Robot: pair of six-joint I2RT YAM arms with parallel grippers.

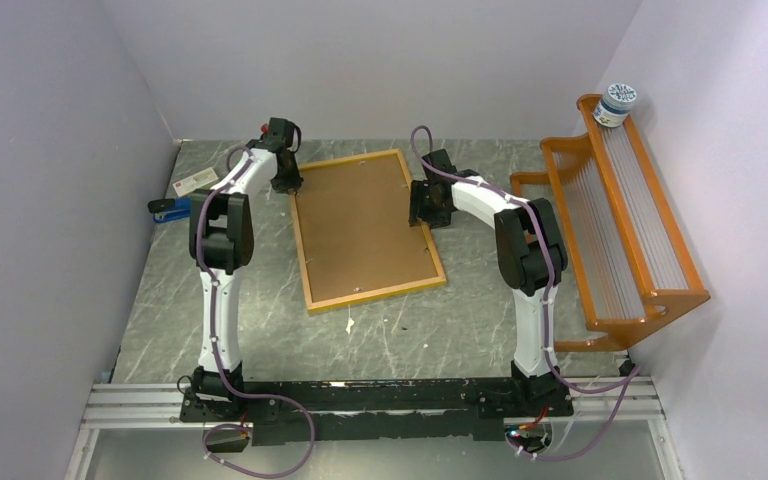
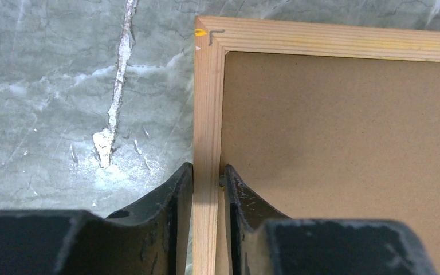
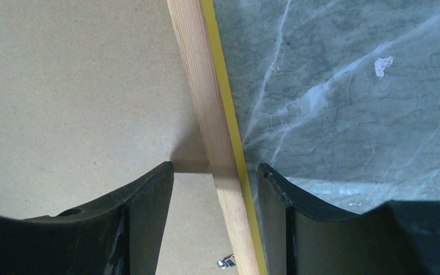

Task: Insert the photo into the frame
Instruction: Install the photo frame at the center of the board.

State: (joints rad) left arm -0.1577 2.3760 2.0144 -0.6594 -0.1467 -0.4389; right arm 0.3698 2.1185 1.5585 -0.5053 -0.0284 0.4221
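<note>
Both arms at the frame, left end effector clamping its border, right end effector wide astride its edge.

Grey-green marbled bench, white chips in the surface. Plain pale walls on three sides, even diffuse light. Orange wooden slatted rack against right wall, small blue-and-white jar on top. Silver aluminium rail along near edge.

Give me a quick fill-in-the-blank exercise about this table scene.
The thin yellow-orange wooden picture frame lies flat, its brown hardboard backing panel facing ____.
The left hand clamps the frame's border; the right hand straddles it with fingers ____.
The small round jar stands atop the orange slatted wooden ____.
Missing words: up; open; rack.
</note>
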